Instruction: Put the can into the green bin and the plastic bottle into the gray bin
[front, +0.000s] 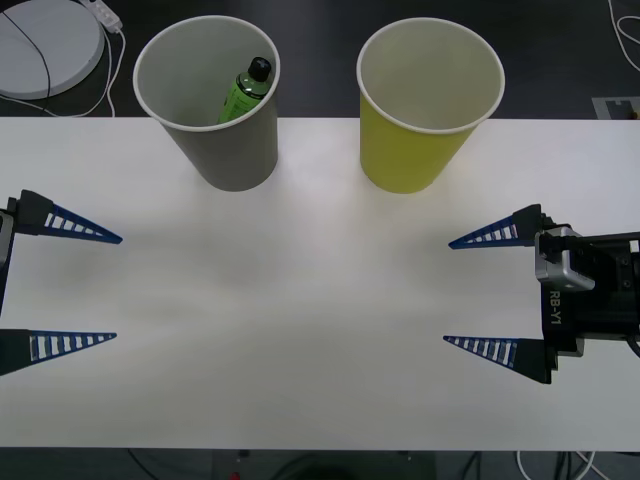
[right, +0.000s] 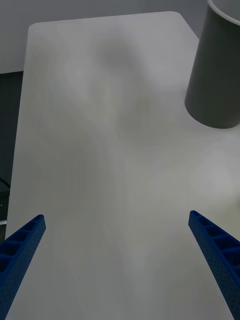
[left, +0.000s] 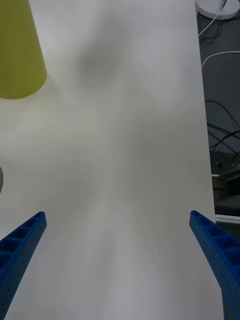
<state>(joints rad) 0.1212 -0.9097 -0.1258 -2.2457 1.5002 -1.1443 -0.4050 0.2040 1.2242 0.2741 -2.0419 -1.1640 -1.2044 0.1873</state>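
Observation:
The gray bin (front: 215, 105) stands at the back left of the white table (front: 300, 320), and the plastic bottle (front: 245, 90) leans inside it, cap up. To its right stands the green bin (front: 425, 110); its visible inside is pale, and no can is visible anywhere. My left gripper (front: 115, 288) is open at the table's left side, with nothing between its fingers. My right gripper (front: 448, 292) is open at the right side, also holding nothing. The right wrist view shows the gray bin (right: 215, 70), and the left wrist view shows the green bin (left: 17, 50).
A white round device (front: 45, 45) with cables lies on the dark floor beyond the table's back left corner. More cables (left: 220, 125) run on the floor past the table's edge. Bare tabletop spans the space between the two grippers.

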